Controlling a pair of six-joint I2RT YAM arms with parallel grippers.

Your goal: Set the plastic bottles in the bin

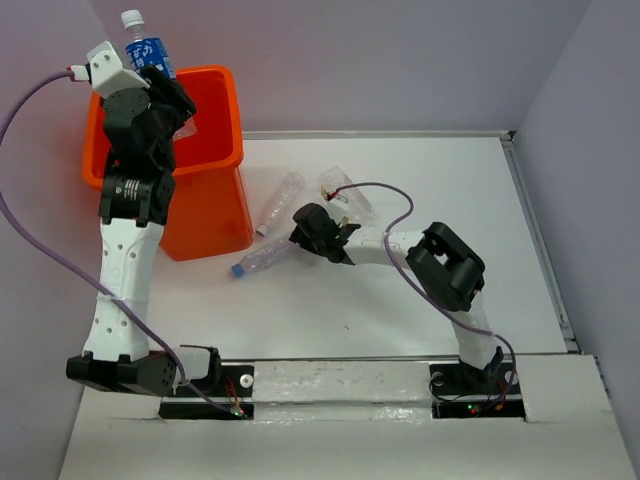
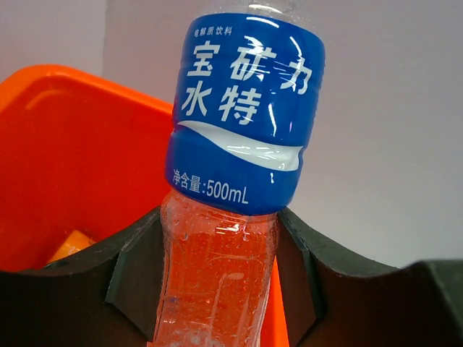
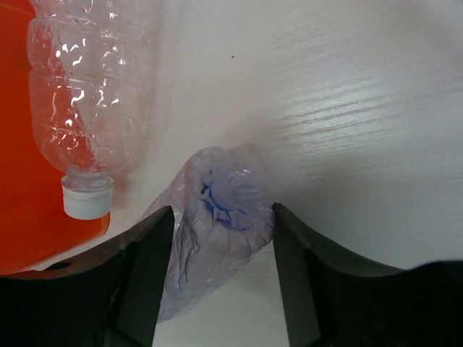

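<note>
Blue-labelled bottle [image 1: 148,48] is clamped in our left gripper [image 2: 217,285] above the bin [image 1: 215,205] at the table's [image 1: 430,170] far left corner, not yet dropped. Our right gripper [image 3: 223,267] straddles a crushed bottle [image 1: 265,258] mid-table; whether it pinches, we cannot tell. A clear bottle [image 1: 280,200] and a labelled bottle [image 1: 345,192] wait nearby.

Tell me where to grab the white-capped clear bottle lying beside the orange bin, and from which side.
Grip the white-capped bottle across its middle, coming down from above and squeezing across its width. It lies flat, and its cap end sits close to the bin, likely leaving little room there.
</note>
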